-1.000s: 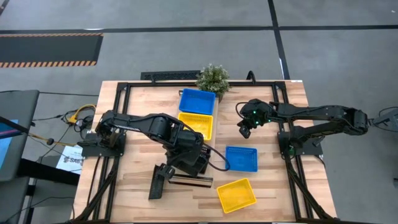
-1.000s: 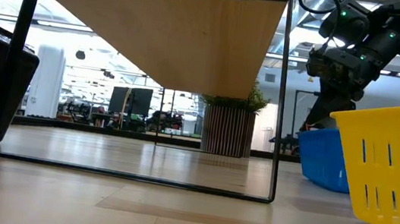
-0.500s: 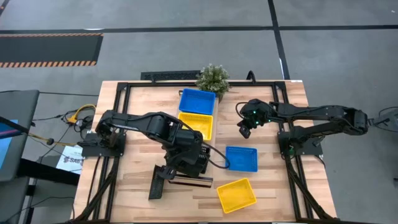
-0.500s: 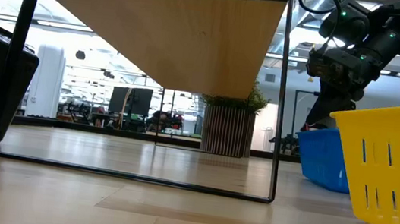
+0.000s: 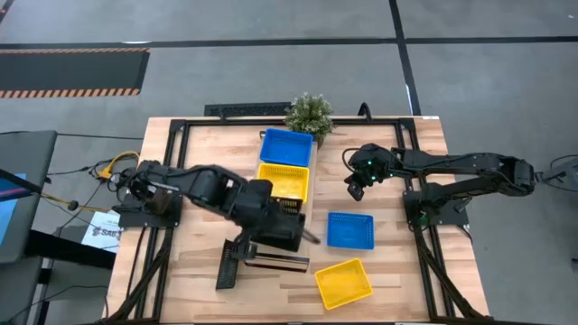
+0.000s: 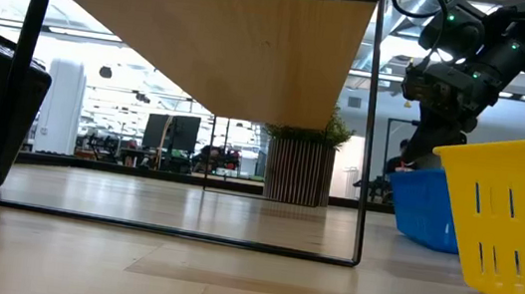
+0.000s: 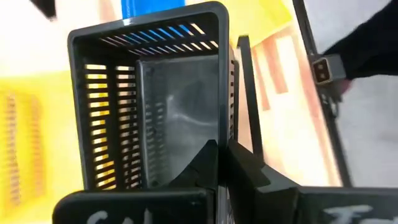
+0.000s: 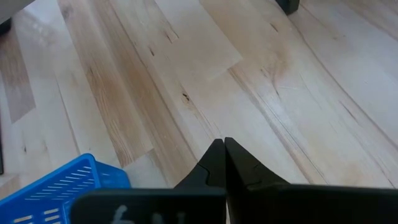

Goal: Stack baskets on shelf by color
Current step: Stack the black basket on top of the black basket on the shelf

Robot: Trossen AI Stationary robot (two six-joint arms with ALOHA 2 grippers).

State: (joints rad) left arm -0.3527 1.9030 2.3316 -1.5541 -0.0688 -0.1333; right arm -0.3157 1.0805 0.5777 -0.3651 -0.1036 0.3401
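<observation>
My left gripper (image 7: 219, 163) clamps the black mesh-sided plastic basket (image 7: 155, 106) by one wall over the shelf (image 6: 226, 37); my right gripper (image 8: 219, 160) waits clenched, empty.

We see a small potted plant (image 5: 310, 114) standing at the far edge of the wooden table (image 5: 208, 144), its ribbed pot (image 6: 297, 170) showing in the low view. Off the table's left side lie a coil of yellow cable (image 5: 117, 165) and a printed sheet of paper (image 5: 101, 231). A grey floor (image 5: 271, 63) surrounds the table, with a dark mat edged in orange and black stripes (image 5: 72, 70) lying on it.
</observation>
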